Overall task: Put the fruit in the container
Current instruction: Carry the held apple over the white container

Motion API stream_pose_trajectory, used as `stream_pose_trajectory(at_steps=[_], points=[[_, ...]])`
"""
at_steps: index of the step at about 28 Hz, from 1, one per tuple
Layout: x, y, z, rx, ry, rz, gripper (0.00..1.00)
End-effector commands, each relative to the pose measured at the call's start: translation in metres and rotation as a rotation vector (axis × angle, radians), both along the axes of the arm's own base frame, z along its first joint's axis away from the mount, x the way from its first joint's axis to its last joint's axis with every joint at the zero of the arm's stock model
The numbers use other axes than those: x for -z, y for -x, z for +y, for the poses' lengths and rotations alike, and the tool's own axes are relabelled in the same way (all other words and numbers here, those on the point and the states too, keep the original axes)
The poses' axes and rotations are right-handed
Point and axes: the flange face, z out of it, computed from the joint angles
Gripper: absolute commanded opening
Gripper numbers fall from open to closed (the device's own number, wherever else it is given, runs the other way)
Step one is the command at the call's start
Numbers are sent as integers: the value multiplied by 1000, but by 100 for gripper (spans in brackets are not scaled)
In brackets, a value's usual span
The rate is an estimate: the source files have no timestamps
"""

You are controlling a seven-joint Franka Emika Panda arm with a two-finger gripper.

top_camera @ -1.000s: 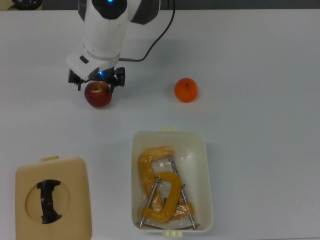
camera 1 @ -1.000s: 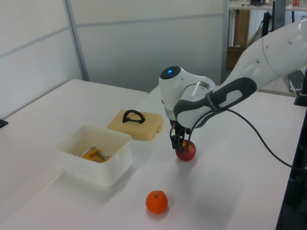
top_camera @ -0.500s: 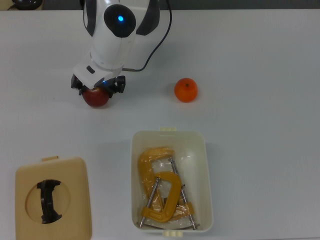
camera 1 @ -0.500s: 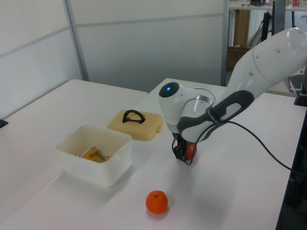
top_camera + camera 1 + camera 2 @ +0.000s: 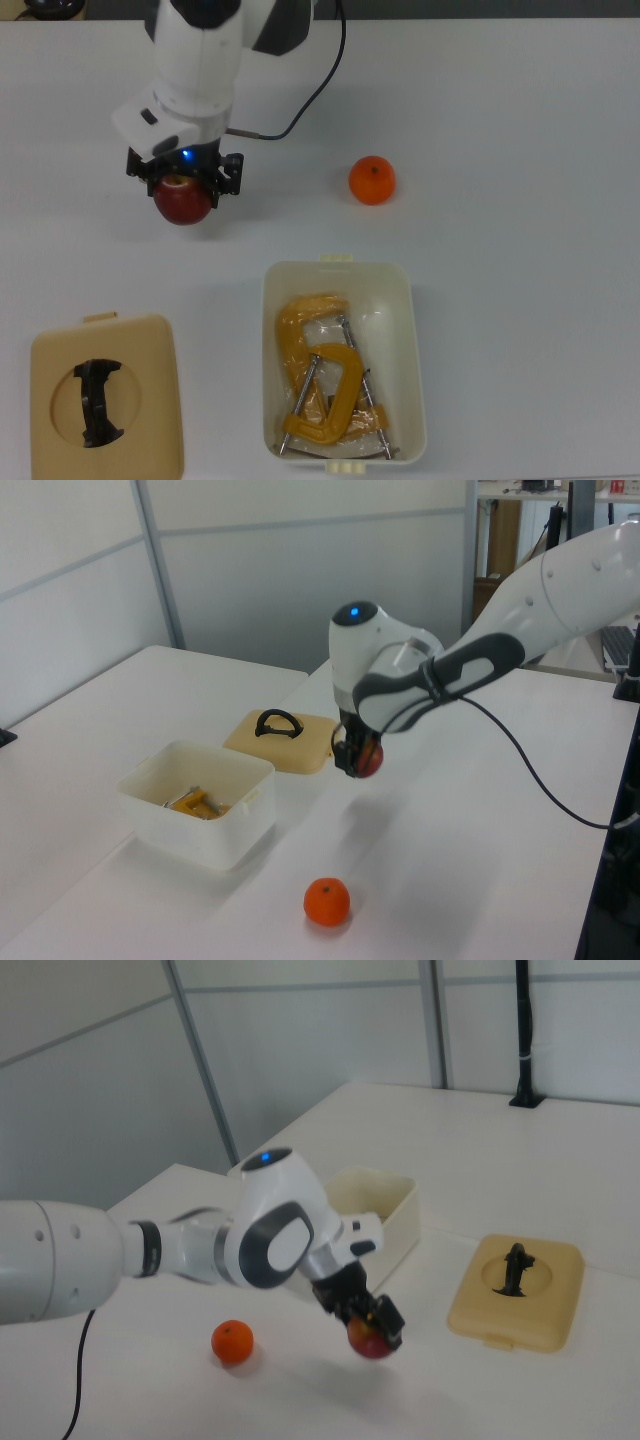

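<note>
Clamped between the closed jaws of the gripper [image 5: 184, 178] and held clear of the white surface [image 5: 520, 130], a dark red apple [image 5: 182, 200], its shadow visible below in the left view. Resting alone on the surface toward the top view's right, well apart from the arm, an orange [image 5: 372, 180]. Nearer the top view's bottom edge, the open cream-white container [image 5: 415, 340] holding yellow clamps [image 5: 325, 385], with the tan lid [image 5: 150, 400] flat beside it on the top view's left.
</note>
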Motion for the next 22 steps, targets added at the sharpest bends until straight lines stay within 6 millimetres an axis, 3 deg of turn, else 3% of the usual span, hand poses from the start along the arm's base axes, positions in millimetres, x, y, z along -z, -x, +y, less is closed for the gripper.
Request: stream_pose_trajectory(at_steps=[1, 4, 8, 12, 16, 18, 22], points=[[-58, -13, -2, 52, -68, -51, 0], [-81, -22, 4, 103, -158, -108, 0], [-96, -28, 16, 162, -221, -152, 0], [-110, -37, 51, 204, -258, -216, 0], [-108, -47, 85, 233, -297, -289, 0], [-98, -54, 100, 259, -298, -323, 0], [-89, -69, 120, 304, -278, -378, 0]])
